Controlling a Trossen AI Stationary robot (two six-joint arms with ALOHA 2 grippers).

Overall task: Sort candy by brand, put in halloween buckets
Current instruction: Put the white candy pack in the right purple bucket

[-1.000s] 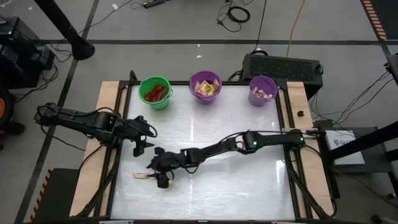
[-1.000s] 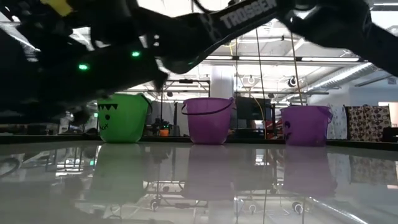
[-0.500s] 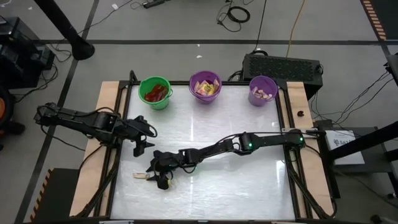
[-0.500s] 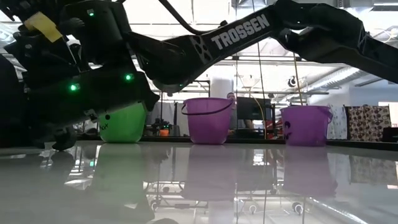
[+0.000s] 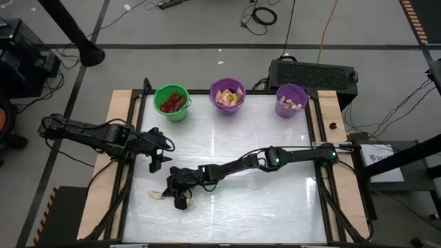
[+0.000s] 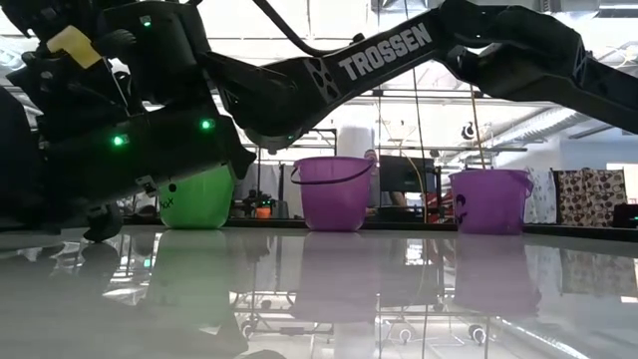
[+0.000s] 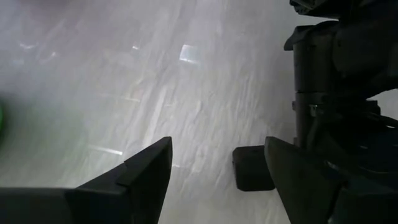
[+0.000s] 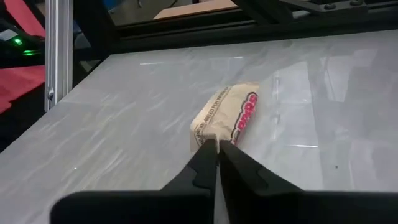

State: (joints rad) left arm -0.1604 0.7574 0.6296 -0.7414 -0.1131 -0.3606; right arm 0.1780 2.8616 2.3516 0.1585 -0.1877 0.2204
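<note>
Three buckets stand in a row along the far edge of the desk [image 5: 275, 200]. The green bucket [image 5: 171, 102] holds red packets, the deep purple bucket [image 5: 227, 96] holds yellow ones, and the paler lavender bucket [image 5: 291, 100] holds pale pieces (too small to tell more). Near the front left corner lies one tan candy [image 8: 228, 115] with red print. The right claw [image 8: 217, 147] is down at it, fingers pinched together on the wrapper's near end. The left claw [image 7: 214, 165] waits near the left edge, fingers spread apart over bare desk.
</note>
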